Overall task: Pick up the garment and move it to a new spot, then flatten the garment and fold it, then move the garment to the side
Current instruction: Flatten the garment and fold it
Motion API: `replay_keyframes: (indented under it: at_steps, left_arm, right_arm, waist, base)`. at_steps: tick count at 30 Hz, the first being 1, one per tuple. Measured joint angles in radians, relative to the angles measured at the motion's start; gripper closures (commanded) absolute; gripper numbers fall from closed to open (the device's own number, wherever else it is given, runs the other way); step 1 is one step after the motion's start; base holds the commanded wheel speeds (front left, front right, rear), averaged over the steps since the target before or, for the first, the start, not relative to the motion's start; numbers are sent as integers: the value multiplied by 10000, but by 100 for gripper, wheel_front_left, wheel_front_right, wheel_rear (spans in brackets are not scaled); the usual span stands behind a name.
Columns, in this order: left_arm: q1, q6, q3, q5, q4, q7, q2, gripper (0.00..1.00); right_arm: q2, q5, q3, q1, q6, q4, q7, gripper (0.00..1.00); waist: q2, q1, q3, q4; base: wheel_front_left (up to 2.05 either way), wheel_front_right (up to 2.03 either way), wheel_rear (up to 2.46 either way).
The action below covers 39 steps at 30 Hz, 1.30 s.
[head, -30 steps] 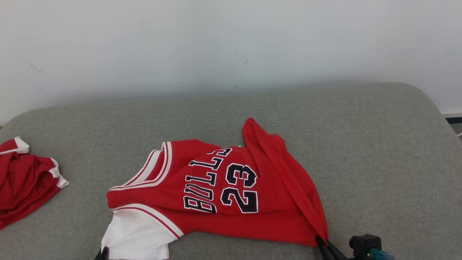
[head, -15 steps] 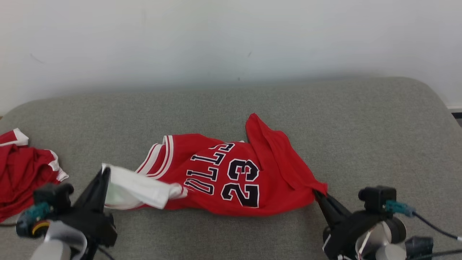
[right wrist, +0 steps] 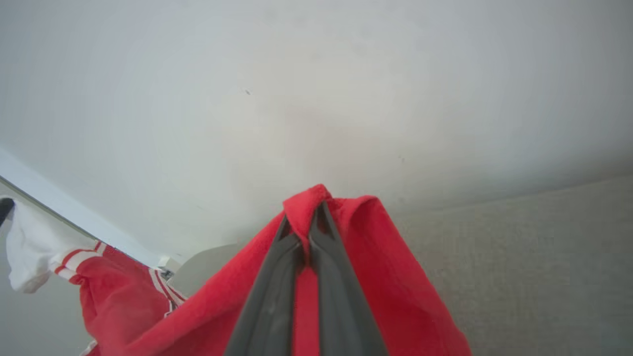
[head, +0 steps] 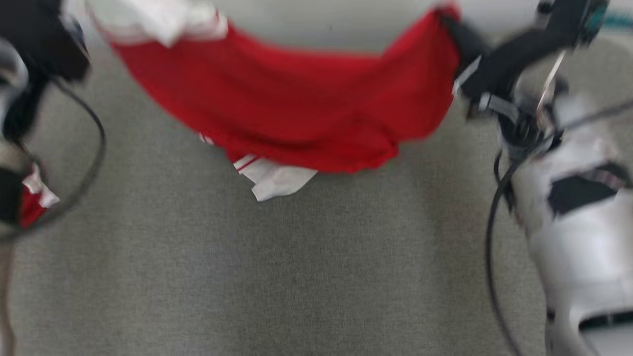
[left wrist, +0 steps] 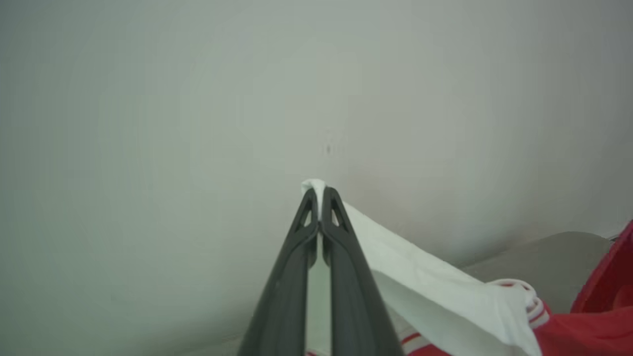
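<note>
Pinching garment [head: 296,109], both closed: left gripper [left wrist: 320,197] white corner, right gripper [right wrist: 315,211] red corner.

1. Garment [head: 296,109]: is showing solid red across the body; its white sleeve panels are carrying thin red-and-white striped trim.
2. Left gripper [left wrist: 320,198]: is showing matt dark grey fingers.
3. Right gripper [right wrist: 316,212]: is showing the same dark grey; a teal fitting [head: 593,17] is standing out on its black body.
4. Forearm [head: 578,247]: is showing glossy white with black insets.
5. Cushion [head: 277,277]: is showing a flecked mid-grey weave.
6. Wall [left wrist: 148,99]: is showing plain off-white.
7. Second cloth [head: 29,207]: is showing red with white edging.
</note>
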Motion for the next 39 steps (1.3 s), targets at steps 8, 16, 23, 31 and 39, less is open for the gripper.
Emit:
replay_keyframes:
  at_steps: [8,16,23,31,39]
  left_arm:
    - [-4886,-12,-763,-38,2280,259,-50,100]
    - [-7778,-13,-1651,125,4151,-539,-811,100]
    - [-9614,-21,-2564,247,5442,-1630,-1227,100]
    - [-10402,-21,-3049,111,6707,-2581,-1590,100]
    - [-8532,-21,-3223,-1152,6851,-3783,-1384,100]
  right_arm:
    - [522,907,-2019,-4933,0,3122,222,100]
    - [146,29,-2426,-7545,0,4947,-667,100]
    - [-150,-439,-2211,-8803,0,5427,-1664,100]
    - [-291,-431,-1862,-9083,0,5948,-2061,100]
    - [-176,838,-318,-6751,0,4366,-1484,100]
  waist:
    - [1,2,1579,-42]
    - [1,2,2647,-49]
    - [1,-1,3142,63]
    - [0,-3,3189,143]
    - [0,-3,2816,97]
  base:
    - [0,0,0]
    - [0,0,0]
    - [0,0,0]
    - [0,0,0]
    - [0,0,0]
